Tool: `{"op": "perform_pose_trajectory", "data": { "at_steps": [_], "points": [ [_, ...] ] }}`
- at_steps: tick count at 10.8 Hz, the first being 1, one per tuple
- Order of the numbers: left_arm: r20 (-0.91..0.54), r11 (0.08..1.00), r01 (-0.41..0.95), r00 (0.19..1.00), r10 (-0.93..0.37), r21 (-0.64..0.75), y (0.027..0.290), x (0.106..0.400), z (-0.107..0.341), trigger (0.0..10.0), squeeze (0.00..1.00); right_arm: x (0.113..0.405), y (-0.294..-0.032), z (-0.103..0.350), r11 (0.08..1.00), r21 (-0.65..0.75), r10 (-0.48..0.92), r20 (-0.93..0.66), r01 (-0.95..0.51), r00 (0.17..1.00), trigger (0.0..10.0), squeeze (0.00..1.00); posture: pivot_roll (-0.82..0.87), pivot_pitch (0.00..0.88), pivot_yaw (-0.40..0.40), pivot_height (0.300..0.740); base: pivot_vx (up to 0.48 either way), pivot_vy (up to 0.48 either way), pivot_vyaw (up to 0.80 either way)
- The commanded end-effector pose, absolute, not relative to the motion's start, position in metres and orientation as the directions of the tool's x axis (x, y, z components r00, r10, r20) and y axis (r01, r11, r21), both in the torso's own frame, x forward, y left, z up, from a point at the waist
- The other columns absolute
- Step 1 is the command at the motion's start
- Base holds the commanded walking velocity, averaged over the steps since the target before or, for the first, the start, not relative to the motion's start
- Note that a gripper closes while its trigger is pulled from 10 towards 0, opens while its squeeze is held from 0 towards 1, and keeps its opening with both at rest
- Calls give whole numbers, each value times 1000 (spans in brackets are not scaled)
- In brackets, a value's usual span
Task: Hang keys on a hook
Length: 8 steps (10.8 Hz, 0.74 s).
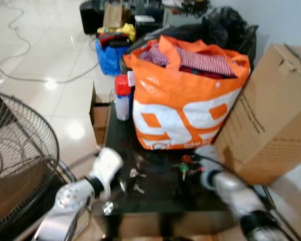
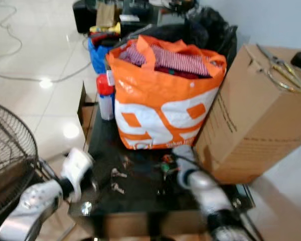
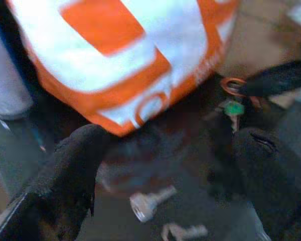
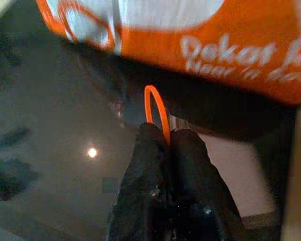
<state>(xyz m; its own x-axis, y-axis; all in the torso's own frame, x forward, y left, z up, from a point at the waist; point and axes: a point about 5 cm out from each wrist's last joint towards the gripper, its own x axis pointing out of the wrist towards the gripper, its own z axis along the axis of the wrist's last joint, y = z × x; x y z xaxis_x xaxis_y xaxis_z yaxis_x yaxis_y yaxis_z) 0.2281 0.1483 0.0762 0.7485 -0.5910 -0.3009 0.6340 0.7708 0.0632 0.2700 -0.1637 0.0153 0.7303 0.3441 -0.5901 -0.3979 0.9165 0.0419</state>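
Observation:
A bunch of keys with an orange ring (image 4: pixel 156 108) and a green tag (image 3: pixel 234 107) hangs just above the black glass table (image 1: pixel 160 203), in front of the orange bag. My right gripper (image 4: pixel 168 133) is shut on the orange ring; in the left eye view the bunch (image 1: pixel 184 168) sits at the tip of the right arm. My left gripper (image 3: pixel 173 150) is open, low over the table to the left of the bunch, with nothing between its fingers. Two loose silver keys (image 1: pixel 136 181) lie on the glass below it.
A full orange and white shopping bag (image 1: pixel 185 95) stands at the table's middle. A large cardboard box (image 1: pixel 273 120) is to its right, and a red-capped bottle (image 1: pixel 122 98) to its left. A wire fan guard (image 1: pixel 15 165) stands at the near left. Bags and cables lie on the tiled floor behind.

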Motion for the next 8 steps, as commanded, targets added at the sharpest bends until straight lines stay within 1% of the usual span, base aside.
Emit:
{"op": "perform_pose_trajectory", "data": {
  "at_steps": [1,2,3,4,5,6,7,8],
  "points": [
    [-275,781,620,766,-581,79,143,227,83,10000,0,271,-162,33,904,64,388,-540,-423,747,0,0,-6,0,-54,740,0,0,0],
    [-256,786,609,780,-571,101,137,225,87,10000,0,264,-165,46,896,71,411,-507,-438,758,0,0,-4,0,-53,740,0,0,0],
    [-210,827,546,831,-516,131,133,226,98,10000,0,250,-174,73,909,67,396,-452,-412,799,0,0,-2,0,-52,740,0,0,0],
    [-183,855,497,864,-470,149,136,228,102,10000,0,244,-178,80,923,47,359,-461,-381,812,0,0,-5,0,-49,740,0,0,0],
    [-154,895,425,902,-404,138,141,228,108,10000,0,239,-177,92,936,119,350,-411,-331,842,0,0,-4,0,-49,740,0,0,0],
    [-148,907,398,914,-378,140,142,228,109,10000,0,240,-176,103,942,102,336,-322,-321,885,0,0,-2,0,-49,740,0,0,0],
    [-142,922,359,930,-339,148,143,229,111,10000,0,241,-173,110,952,89,307,-277,-294,911,0,0,-2,0,-54,740,0,0,0],
    [-147,929,323,943,-299,179,145,234,109,10000,0,244,-171,110,968,86,250,-265,-236,931,0,0,-2,0,-55,740,0,0,0]
  ]
}}
